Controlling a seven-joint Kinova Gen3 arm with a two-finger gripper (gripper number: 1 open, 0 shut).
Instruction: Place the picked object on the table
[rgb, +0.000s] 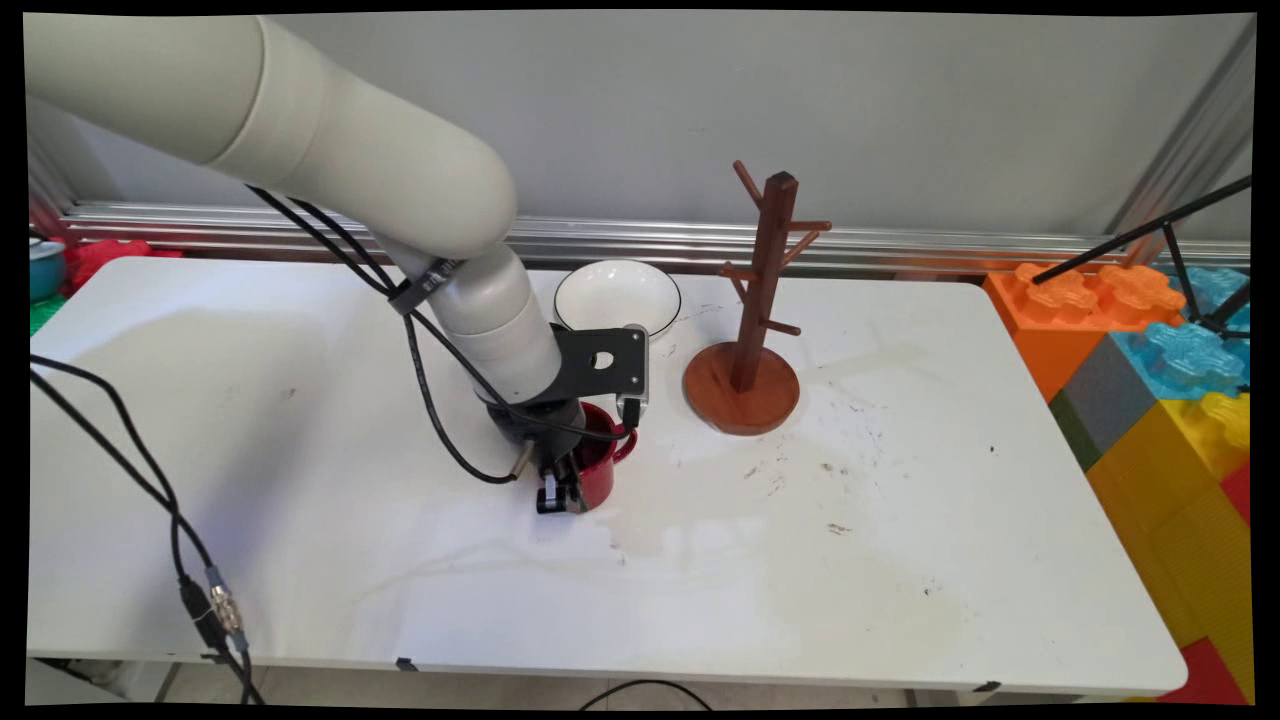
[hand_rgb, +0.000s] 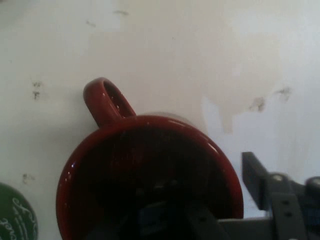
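Glossy red mug (hand_rgb: 150, 175) upright under hand (rgb: 558, 497).

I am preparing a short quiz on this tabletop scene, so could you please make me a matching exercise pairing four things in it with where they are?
Things:
1. red mug
2. white bowl
3. wooden mug tree
4. big plastic blocks

Places:
A. beside the table's right end
B. at the table's far edge, behind the arm
C. under the gripper, one finger inside its rim and one outside
D. upright on a round base, right of the mug

Pairs: 1-C, 2-B, 3-D, 4-A
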